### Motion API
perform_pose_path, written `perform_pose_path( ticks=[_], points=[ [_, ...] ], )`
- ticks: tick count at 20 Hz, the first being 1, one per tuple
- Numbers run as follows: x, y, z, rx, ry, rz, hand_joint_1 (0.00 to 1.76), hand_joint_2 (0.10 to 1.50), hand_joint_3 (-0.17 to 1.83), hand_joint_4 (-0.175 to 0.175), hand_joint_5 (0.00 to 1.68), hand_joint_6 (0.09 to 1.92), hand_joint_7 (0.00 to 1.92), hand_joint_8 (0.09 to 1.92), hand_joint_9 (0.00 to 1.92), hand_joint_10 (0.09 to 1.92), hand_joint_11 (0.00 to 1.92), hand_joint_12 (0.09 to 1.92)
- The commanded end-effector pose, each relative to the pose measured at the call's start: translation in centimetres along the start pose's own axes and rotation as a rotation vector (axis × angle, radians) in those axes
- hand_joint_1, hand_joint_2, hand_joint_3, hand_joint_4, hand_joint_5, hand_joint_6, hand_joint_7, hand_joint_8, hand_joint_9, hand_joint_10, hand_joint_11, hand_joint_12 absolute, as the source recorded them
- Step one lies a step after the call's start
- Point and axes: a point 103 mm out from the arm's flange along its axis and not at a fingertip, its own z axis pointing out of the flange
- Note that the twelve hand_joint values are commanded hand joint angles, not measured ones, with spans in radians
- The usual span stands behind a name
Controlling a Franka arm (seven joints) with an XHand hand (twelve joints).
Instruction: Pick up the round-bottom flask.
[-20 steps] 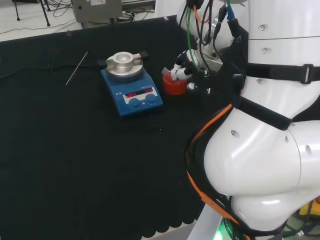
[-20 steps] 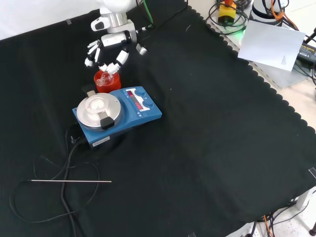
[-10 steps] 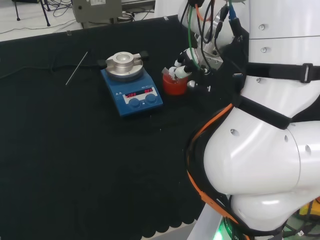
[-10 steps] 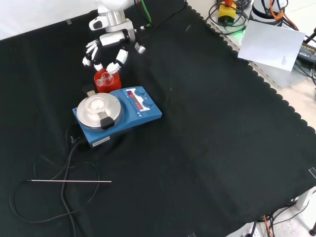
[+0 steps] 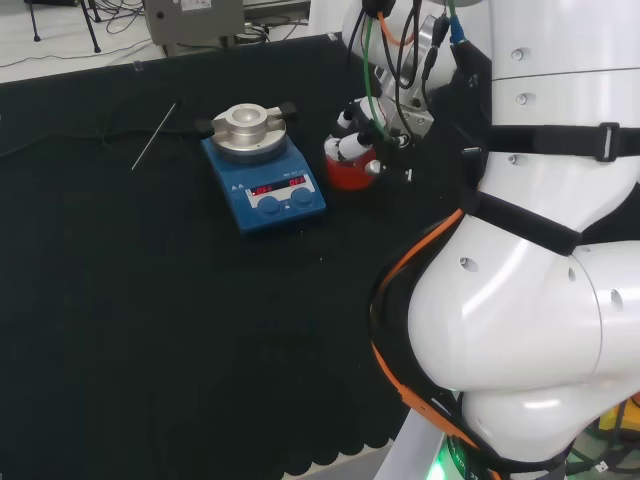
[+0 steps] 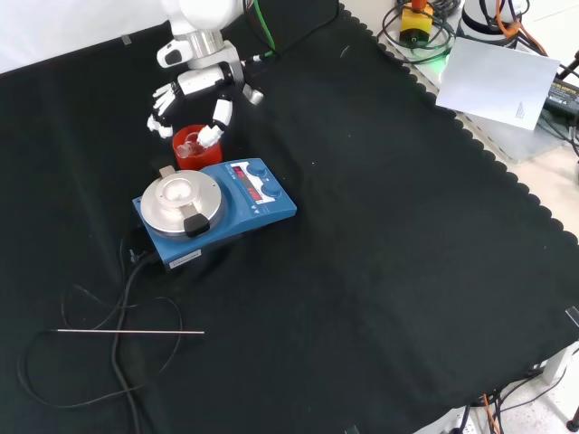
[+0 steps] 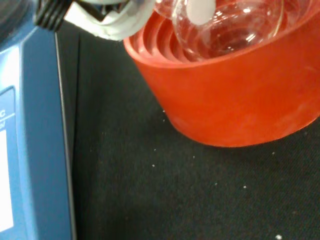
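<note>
My hand [image 6: 193, 90], fingers curled but not visibly pinching anything, hovers at the front view's upper left over the flask [image 7: 227, 22], which sits in its red stand [image 6: 192, 149] beside the hotplate [image 6: 213, 208]; grasp and lift not yet done.

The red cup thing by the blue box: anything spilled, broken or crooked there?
Nothing stands out. The red ribbed stand sits upright on the black cloth beside the blue hotplate, with the clear round-bottom flask resting inside it. No spill shows around it.

No legible text; red digits on the blue stirrer [image 6: 242, 201] unreadable.
</note>
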Motion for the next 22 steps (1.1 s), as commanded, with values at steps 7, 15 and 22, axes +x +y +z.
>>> perform_pose_path(
  ticks=[7, 15, 22],
  points=[
    [0.8, 0.5, 1.5, 0.018, -0.037, 0.009, 0.85, 0.62, 0.59, -0.027, 0.53, 0.66, 0.29, 0.57, 0.43, 0.62, 0.09, 1.34],
    [-0.7, 1.1, 2.0, 0.025, -0.018, 0.037, 0.85, 0.62, 0.58, -0.025, 0.59, 0.67, 0.29, 0.57, 0.43, 0.62, 0.09, 1.34],
    [-1.1, 1.3, 2.0, 0.027, -0.011, 0.042, 0.85, 0.63, 0.58, -0.023, 0.66, 0.69, 0.3, 0.58, 0.43, 0.62, 0.09, 1.34]
  ],
)
